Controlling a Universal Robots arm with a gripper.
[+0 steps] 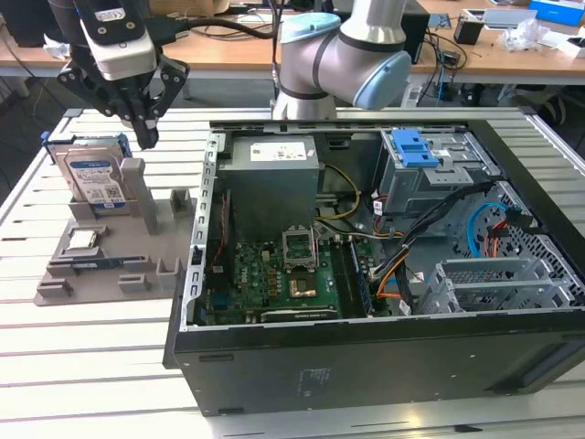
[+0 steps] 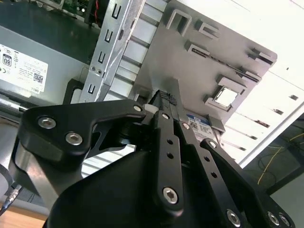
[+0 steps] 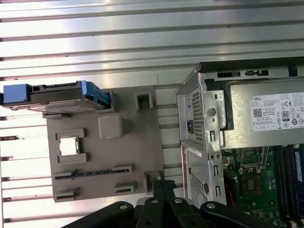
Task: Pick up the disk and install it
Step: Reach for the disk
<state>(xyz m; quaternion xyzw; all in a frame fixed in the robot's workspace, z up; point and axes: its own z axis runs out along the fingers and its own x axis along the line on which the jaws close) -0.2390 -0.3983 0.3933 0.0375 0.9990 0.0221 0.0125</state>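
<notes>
The claw hangs clenched on nothing, fingers pressed tip to tip in both wrist views; it touches nothing. In the exterior view the disk is between seven and eight o'clock of it, near but apart, standing on edge in a slot of the grey holder, its label facing out; the first wrist view shows its top edge with the blue frame at both ends. I judge it stiff, fairly heavy for its size, smooth on its metal faces and sensitive to knocks; the free upper edge, across the thin faces, looks the best place to hold it. A small square chip lies flat in the holder at six o'clock of the disk. The open computer case sits at four o'clock of the claw. Everything rests on a slatted metal worktop; cluttered desks stand behind.
</notes>
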